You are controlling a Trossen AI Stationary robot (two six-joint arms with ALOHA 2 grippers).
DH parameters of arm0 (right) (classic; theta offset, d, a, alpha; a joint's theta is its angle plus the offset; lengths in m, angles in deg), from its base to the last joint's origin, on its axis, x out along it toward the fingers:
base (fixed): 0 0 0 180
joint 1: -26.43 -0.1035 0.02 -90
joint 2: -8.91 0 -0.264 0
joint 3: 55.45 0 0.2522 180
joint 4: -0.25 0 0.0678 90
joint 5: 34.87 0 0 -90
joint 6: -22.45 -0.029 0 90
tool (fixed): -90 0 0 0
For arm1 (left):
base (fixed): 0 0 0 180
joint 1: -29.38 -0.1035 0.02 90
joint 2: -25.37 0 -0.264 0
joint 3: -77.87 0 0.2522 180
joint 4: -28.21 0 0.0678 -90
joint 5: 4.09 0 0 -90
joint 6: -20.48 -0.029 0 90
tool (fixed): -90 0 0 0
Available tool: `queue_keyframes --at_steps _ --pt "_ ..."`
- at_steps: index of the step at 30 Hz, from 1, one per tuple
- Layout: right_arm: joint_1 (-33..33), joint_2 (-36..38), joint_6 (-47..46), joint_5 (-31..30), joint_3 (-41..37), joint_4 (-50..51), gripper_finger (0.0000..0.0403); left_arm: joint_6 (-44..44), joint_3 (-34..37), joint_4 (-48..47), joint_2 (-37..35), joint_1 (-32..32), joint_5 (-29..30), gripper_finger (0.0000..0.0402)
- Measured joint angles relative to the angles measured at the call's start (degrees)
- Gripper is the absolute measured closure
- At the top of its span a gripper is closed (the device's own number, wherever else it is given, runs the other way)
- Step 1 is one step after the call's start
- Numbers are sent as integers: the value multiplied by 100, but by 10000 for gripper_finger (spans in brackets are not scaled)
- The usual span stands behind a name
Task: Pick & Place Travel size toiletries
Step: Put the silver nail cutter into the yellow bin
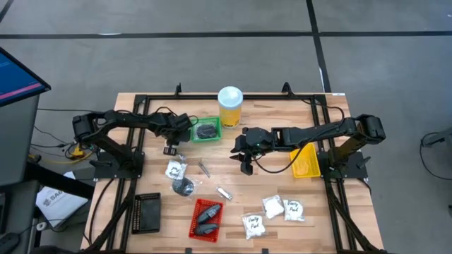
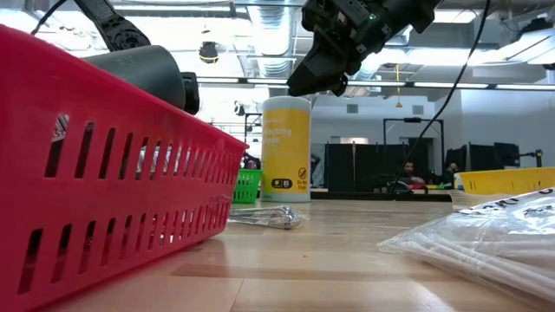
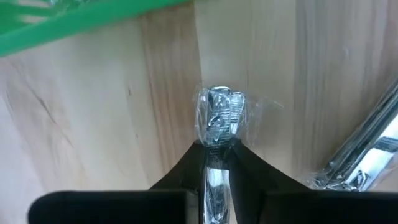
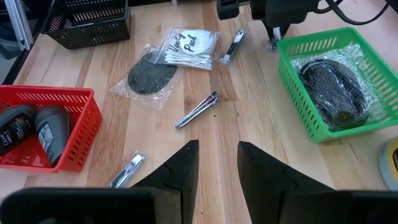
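Observation:
My left gripper [image 1: 169, 149] stands just on the near side of the green tray [image 1: 206, 130] and is shut on a thin silvery toiletry in clear wrap [image 3: 217, 118]. My right gripper [image 4: 216, 163] is open and empty. It hangs well above the table [image 2: 321, 74] near the yellow jar [image 1: 230, 106]. A white sachet [image 1: 175, 169], a dark puck in a bag [image 1: 183, 187] and two silvery pieces [image 1: 203, 168] [image 1: 224, 192] lie flat on the wood. A further silvery piece [image 4: 234, 45] lies beside the sachet. Three more sachets [image 1: 273, 206] lie toward the near right. Dark bottles [image 1: 207, 215] lie in the red tray. My left gripper pinches the wrapped silvery toiletry between its two fingers [image 3: 198, 157], which lie along its length. Its free end [image 3: 219, 106] sticks out past the fingertips toward the wood below. The gripper points down from above. I cannot tell whether the piece touches the table.
The green tray holds a dark wrapped item [image 4: 333, 87]. A yellow tray [image 1: 305, 161] sits under the right arm, a black tray [image 1: 147, 212] at the near left, the red tray [image 1: 201, 229] near the front edge. Bare wood [image 1: 275, 176] lies between the right gripper and the sachets.

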Motion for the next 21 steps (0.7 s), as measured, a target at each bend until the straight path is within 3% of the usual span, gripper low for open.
queue_keyframes --at_steps 9,21 --pt "0 0 1 0 0 0 301 475 42 -358 -267 20 -122 368" --pt "0 0 -2 0 0 -42 301 1575 24 -316 -2015 419 -1132 368"
